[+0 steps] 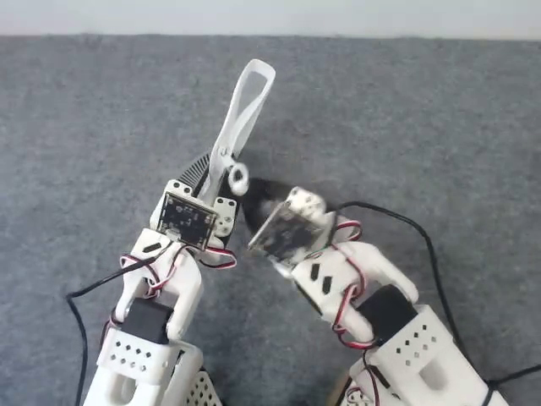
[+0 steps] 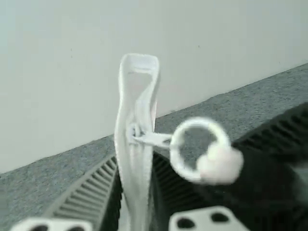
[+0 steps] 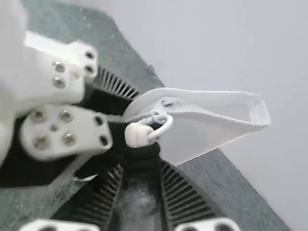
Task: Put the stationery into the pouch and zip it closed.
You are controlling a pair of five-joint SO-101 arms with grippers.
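A white zip pouch [image 1: 243, 106] is held up off the grey table, standing on end. My left gripper [image 1: 211, 172] is shut on its lower end; in the left wrist view the pouch [image 2: 137, 110] rises edge-on between the black ribbed fingers [image 2: 91, 187]. The zipper slider [image 2: 134, 134] sits low on the pouch, with a white pull ring [image 2: 179, 140] and bead [image 2: 219, 163] hanging off it. My right gripper [image 3: 139, 155] is closed at the bead [image 3: 137, 134] of the pull ring [image 3: 162, 126], beside the pouch [image 3: 207, 120]. In the high view it [image 1: 254, 194] is just right of the ring [image 1: 238, 178].
Grey carpet-like table surface [image 1: 406, 118] spreads all around, with a pale wall [image 1: 270, 15] at the far edge. Both arms' white bodies and cables [image 1: 423, 237] crowd the near middle of the table.
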